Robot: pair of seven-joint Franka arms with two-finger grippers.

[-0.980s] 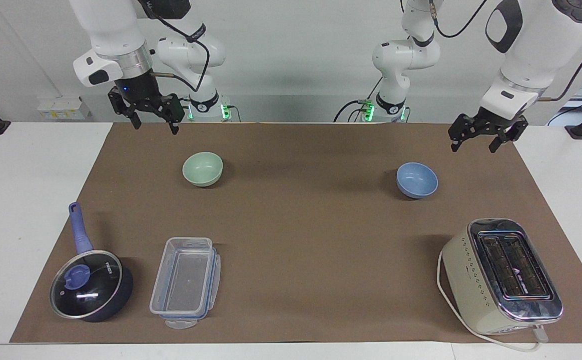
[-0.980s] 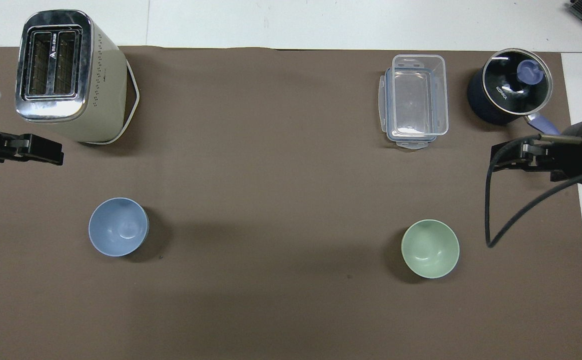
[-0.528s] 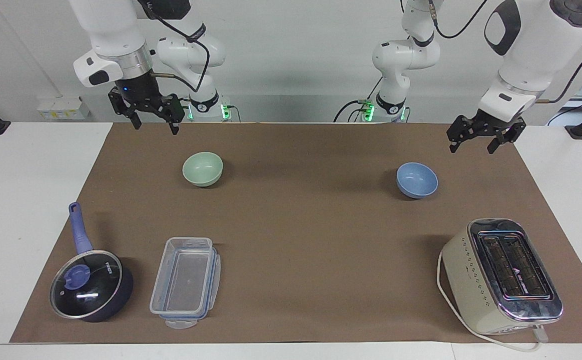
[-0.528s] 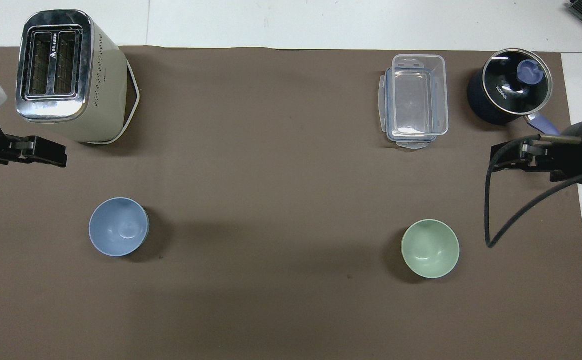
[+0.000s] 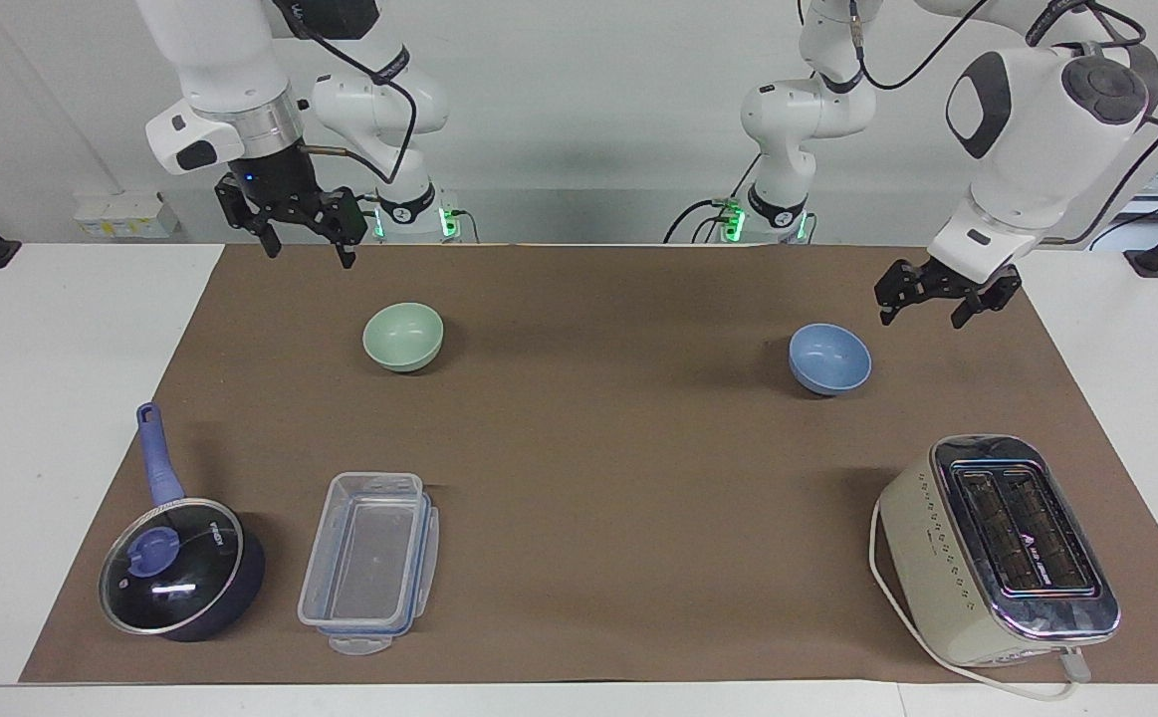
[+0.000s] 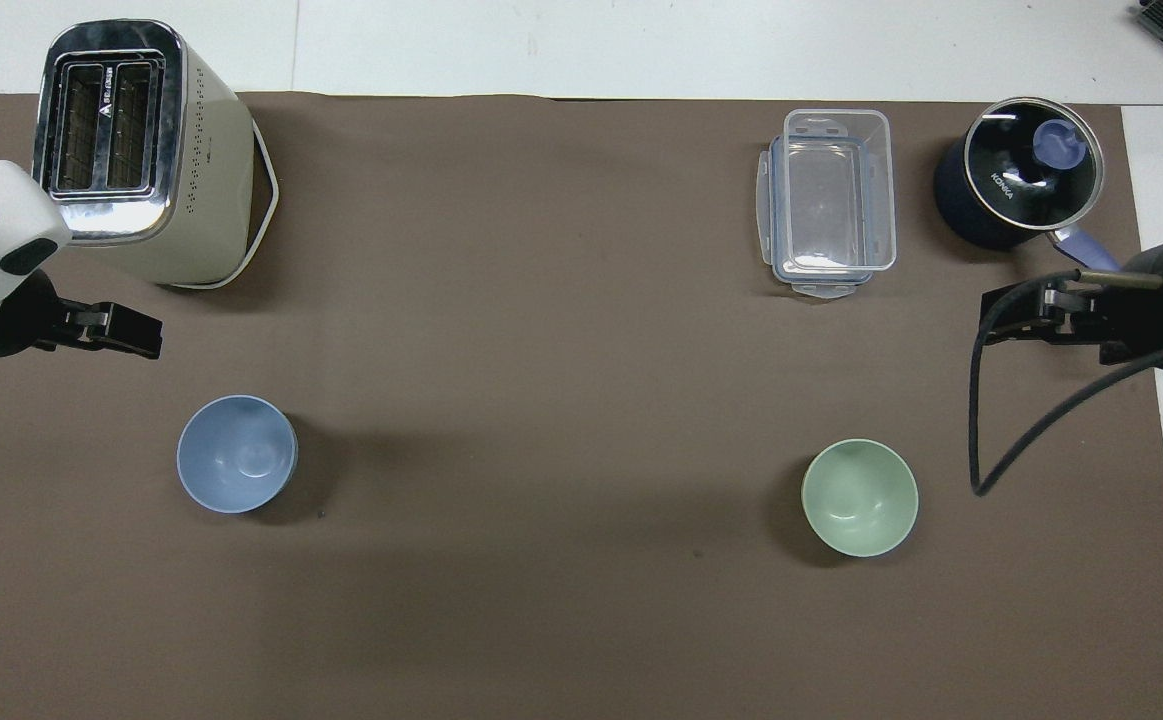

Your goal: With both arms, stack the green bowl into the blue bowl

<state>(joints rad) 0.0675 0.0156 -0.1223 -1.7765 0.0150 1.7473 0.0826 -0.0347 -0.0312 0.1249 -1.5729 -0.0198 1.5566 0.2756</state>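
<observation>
White arm bases [image 5: 788, 110] visible facing view only; overhead omits.

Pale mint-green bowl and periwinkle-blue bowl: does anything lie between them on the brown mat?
Nothing. In the overhead view the brown mat is bare between the pale mint-green bowl and the periwinkle-blue bowl; the facing view agrees.

Mint green bowl [image 5: 402, 337], periwinkle blue bowl [image 5: 829, 358], brown mat [image 5: 598, 438], cream toaster [image 5: 997, 548], dark blue saucepan [image 5: 180, 568], all plain.
</observation>
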